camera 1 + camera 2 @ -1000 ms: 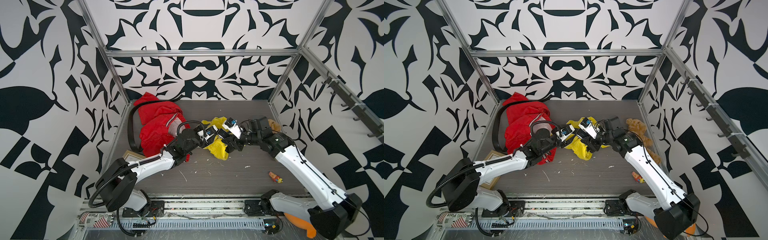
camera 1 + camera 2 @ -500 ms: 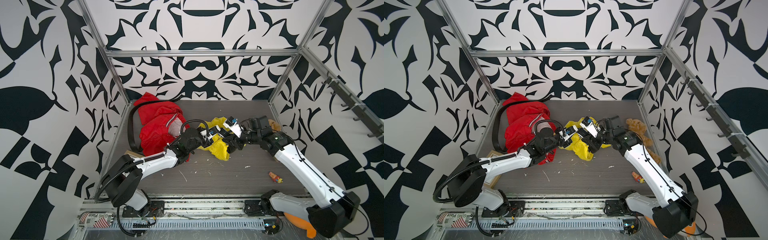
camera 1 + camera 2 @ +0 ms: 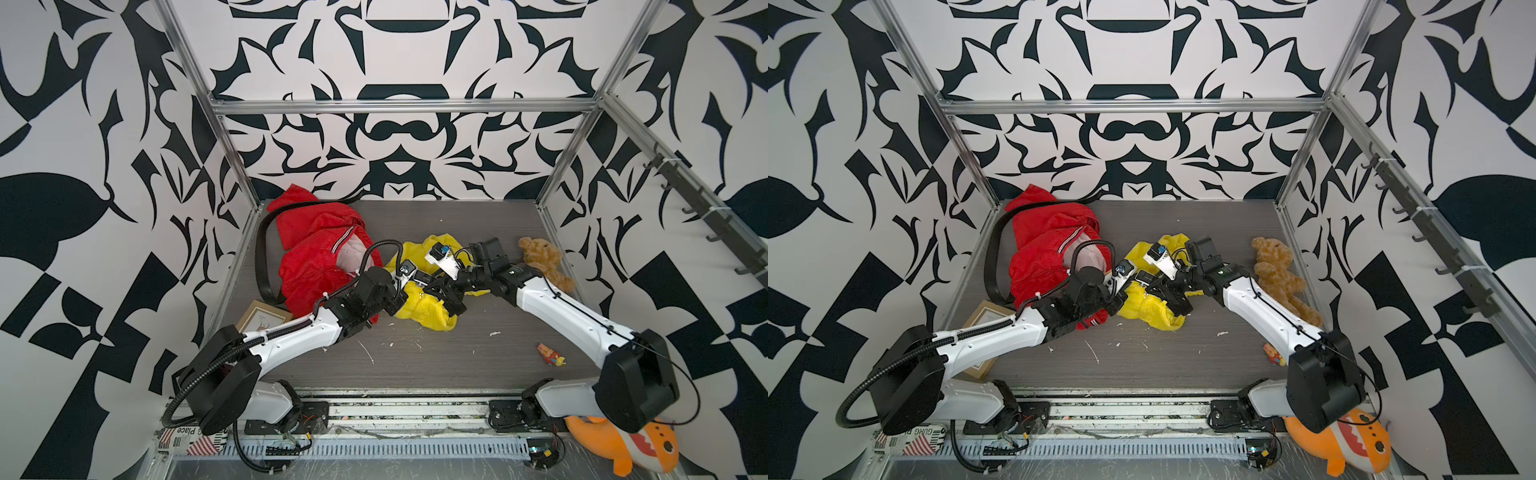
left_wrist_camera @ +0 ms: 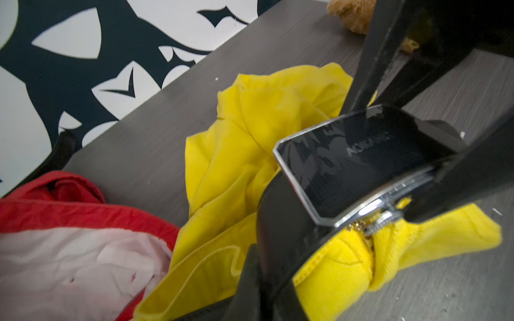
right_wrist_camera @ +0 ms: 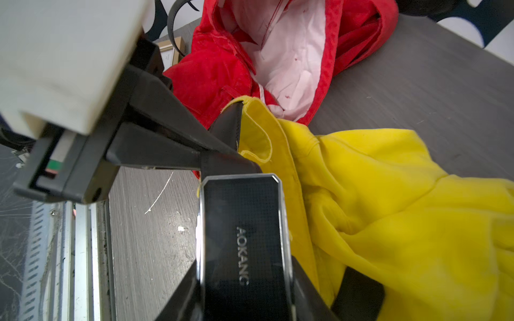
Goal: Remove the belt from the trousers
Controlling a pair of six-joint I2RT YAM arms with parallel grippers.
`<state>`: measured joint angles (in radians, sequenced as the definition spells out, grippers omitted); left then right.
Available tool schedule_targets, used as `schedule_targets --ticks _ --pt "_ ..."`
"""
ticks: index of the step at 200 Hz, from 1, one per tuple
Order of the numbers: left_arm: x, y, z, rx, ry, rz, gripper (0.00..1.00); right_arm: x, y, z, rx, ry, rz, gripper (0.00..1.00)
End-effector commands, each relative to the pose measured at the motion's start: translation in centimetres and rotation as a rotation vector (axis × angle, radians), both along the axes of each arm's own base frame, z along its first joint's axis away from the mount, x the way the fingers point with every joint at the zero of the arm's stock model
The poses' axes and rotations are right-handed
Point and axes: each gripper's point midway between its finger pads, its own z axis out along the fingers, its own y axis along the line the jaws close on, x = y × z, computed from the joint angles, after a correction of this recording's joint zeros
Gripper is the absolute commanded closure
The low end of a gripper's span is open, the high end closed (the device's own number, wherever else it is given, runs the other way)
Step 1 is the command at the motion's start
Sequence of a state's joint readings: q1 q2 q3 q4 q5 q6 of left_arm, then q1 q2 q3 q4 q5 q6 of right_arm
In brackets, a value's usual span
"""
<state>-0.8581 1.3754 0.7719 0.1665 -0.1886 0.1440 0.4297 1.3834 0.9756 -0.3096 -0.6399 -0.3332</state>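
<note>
Right wrist view: the buckle (image 5: 244,236), a glossy black plate with a chrome rim, lies across the right gripper (image 5: 244,266), whose jaws clamp its two long edges. The left gripper (image 5: 222,157) is closed and, as far as this crowded angle lets you judge, pinches the belt (image 5: 226,125) just where it leaves the buckle and disappears into the yellow trousers (image 5: 389,208). The trousers lie crumpled in the middle of the table (image 5: 417,69), touching a red garment (image 5: 217,69). Expect the buckle to be hard, smooth and liable to slip. The belt should be stiff yet bendable, and the cloth soft, light and prone to ride along. Take the belt close behind the buckle, and pin the cloth when you pull.
</note>
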Motion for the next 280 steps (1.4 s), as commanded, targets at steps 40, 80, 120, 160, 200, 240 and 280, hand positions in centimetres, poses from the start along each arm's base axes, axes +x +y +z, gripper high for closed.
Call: schedule_targets --ticks 40,80,120,160,200,240,280 --pt "0.0 0.2 0.2 0.029 0.048 0.028 1.00 3.9 -3.9 1.1 -0.064 0.041 -0.275 0.23" --pt "-0.1 -0.3 1.6 0.053 0.054 -0.009 1.00 1.7 -3.9 3.3 -0.007 -0.065 -0.228 0.02" --pt "-1.1 -1.6 2.2 0.070 0.117 -0.091 1.00 -0.2 -3.5 5.1 -0.114 -0.358 -0.167 0.02" --pt "-1.5 -2.1 2.2 0.065 0.158 -0.120 1.00 -0.9 -0.9 5.9 -0.211 -0.580 -0.114 0.02" --pt "-1.6 -2.3 2.7 0.034 0.170 -0.123 1.00 -0.1 0.4 5.4 -0.192 -0.633 -0.105 0.07" --pt "-1.6 -2.2 3.2 -0.015 0.194 -0.127 1.00 -0.6 1.8 5.0 -0.118 -0.646 -0.046 0.13" --pt "-1.6 -1.8 3.6 -0.037 0.208 -0.132 1.00 -1.7 2.5 4.7 -0.039 -0.564 0.050 0.26"
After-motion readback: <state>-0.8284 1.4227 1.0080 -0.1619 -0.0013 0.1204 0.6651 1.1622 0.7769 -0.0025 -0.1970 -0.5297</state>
